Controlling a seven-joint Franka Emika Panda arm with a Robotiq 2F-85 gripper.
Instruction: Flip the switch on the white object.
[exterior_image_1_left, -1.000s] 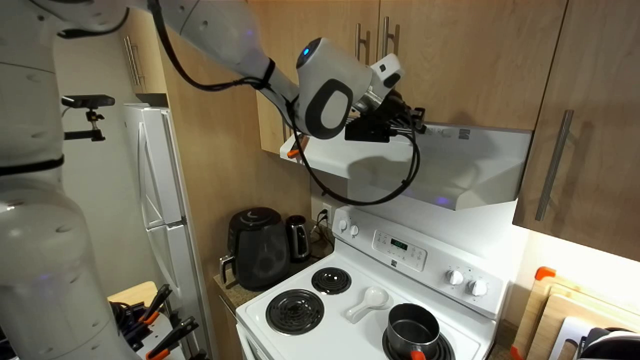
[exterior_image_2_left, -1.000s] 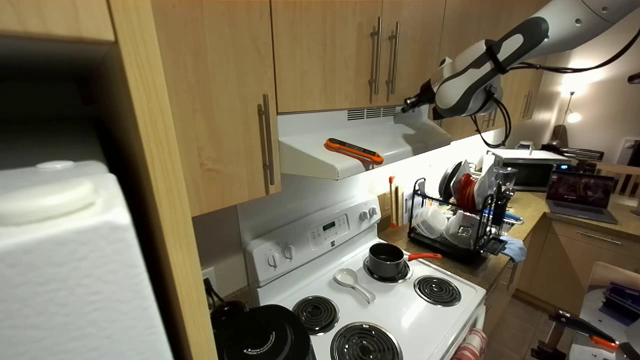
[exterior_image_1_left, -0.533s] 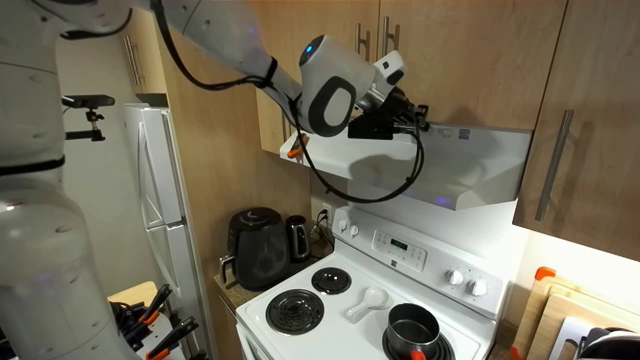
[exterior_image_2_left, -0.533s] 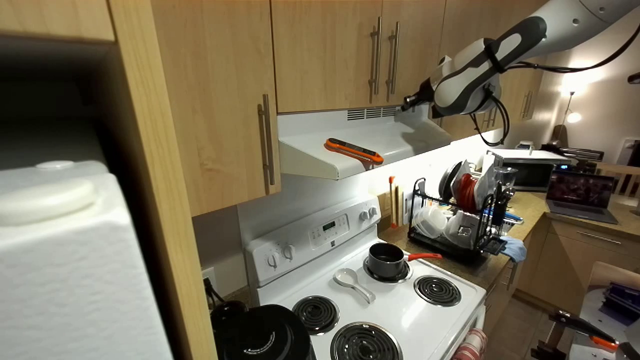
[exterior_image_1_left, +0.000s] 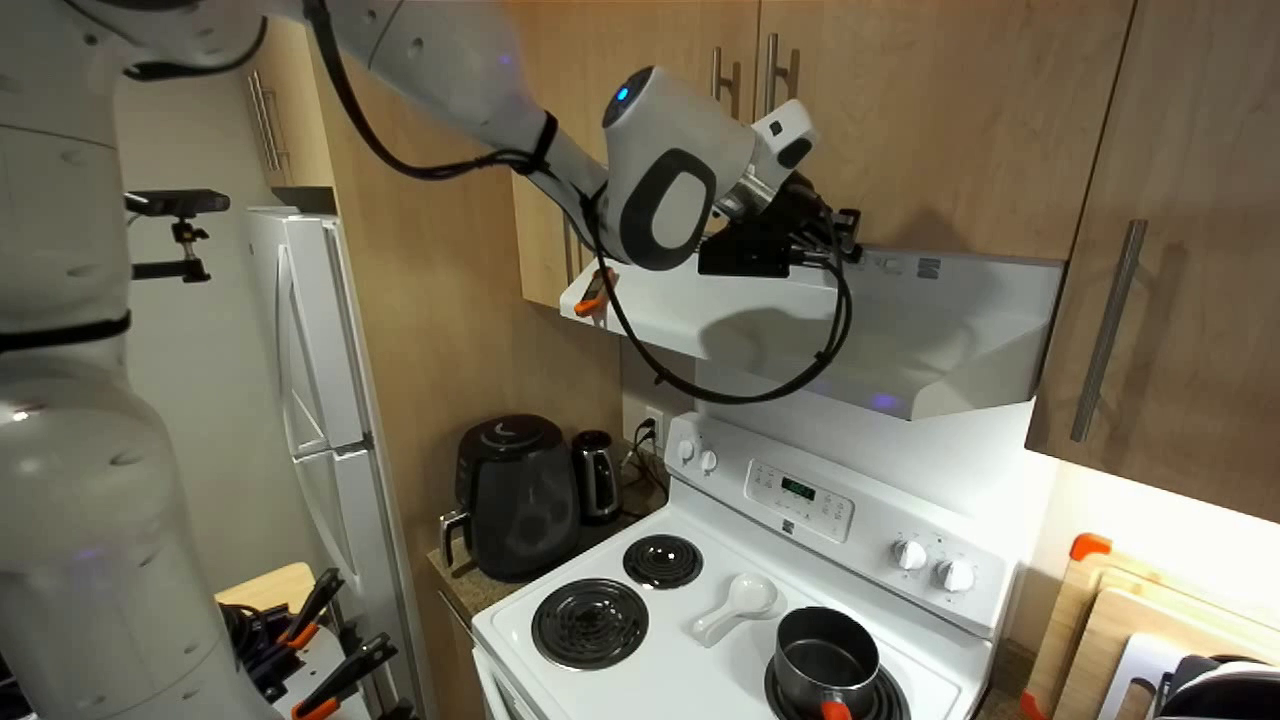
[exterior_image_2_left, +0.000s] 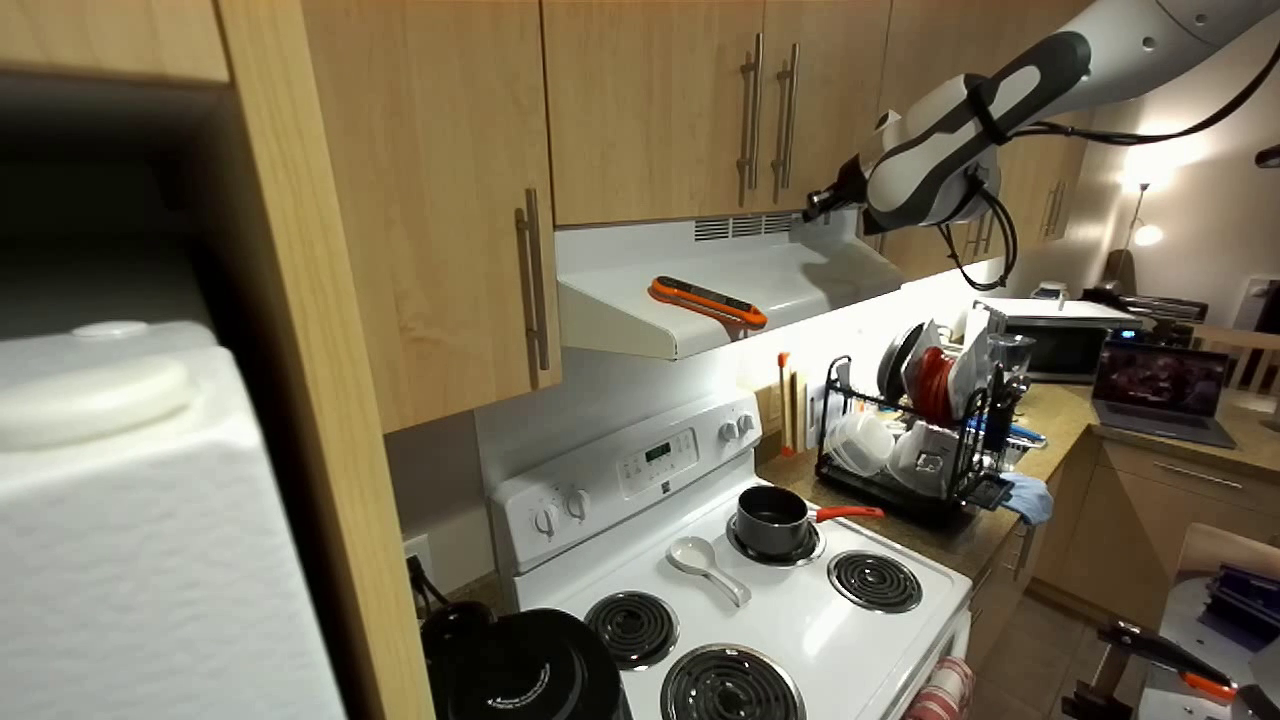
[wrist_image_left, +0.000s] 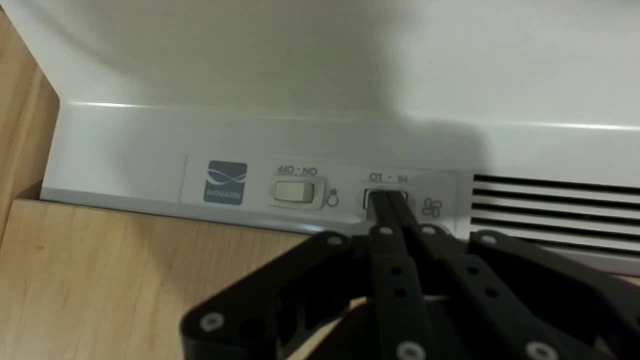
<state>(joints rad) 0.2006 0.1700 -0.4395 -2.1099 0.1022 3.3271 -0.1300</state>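
Above the stove (exterior_image_2_left: 800, 617), the hood (exterior_image_2_left: 745, 258) runs lengthwise along the cabinets (exterior_image_2_left: 655, 110), front sloping down and outward; the jaws, pinched together, partly hide its fan switch (wrist_image_left: 370, 212), contact unclear.

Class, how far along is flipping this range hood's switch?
Looks done: the gripper is shut and lined up with the HI-LO fan switch on the range hood. In hand: perhaps pressing; its fingertips overlap the switch, contact unclear. Left: probably the flip; the switch's setting is hidden.
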